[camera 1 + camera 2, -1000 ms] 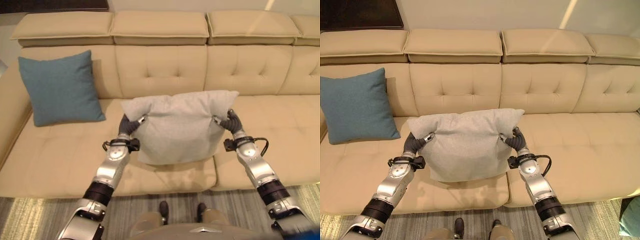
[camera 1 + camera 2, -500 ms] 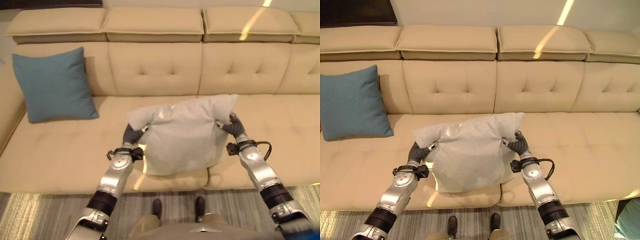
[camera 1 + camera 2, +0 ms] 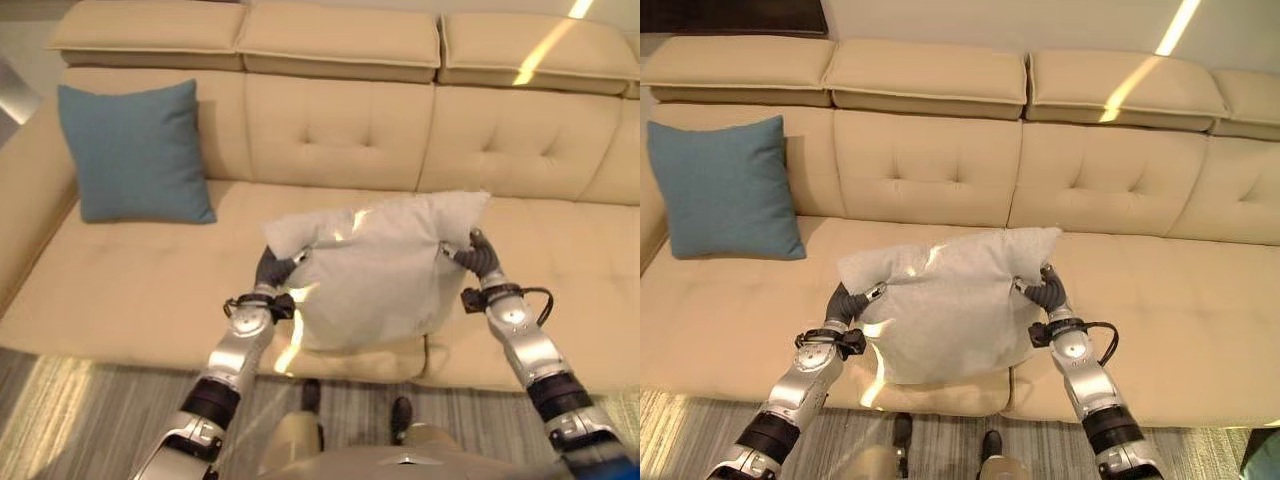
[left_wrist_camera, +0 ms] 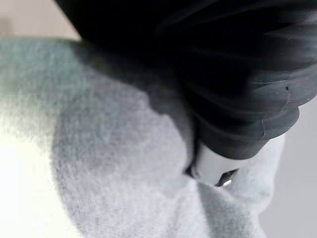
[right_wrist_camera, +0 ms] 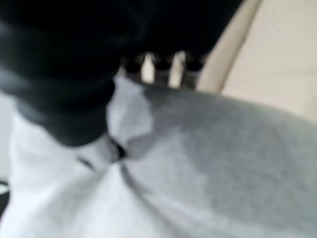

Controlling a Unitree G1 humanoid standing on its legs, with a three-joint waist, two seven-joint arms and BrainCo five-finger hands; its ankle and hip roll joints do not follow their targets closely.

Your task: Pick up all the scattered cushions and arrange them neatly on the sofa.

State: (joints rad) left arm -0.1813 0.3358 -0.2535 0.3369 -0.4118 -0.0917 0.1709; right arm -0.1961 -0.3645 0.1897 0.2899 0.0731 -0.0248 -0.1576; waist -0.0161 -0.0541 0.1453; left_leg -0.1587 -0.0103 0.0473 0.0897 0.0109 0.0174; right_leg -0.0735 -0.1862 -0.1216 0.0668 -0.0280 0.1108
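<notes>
Since half a second ago both arms keep the grey cushion (image 3: 375,270) up, at much the same place over the seat's front edge. Left robot hand (image 3: 272,268) pinches its left side, right robot hand (image 3: 476,254) its right, fingers apparently curled into the cloth. Behind it stretches the beige sofa (image 3: 340,130); a blue cushion (image 3: 135,152) leans upright against the backrest, well apart, far left.

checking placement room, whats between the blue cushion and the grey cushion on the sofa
Bare beige seat of the sofa; the left eye view shows nothing between blue cushion and grey cushion.
</notes>
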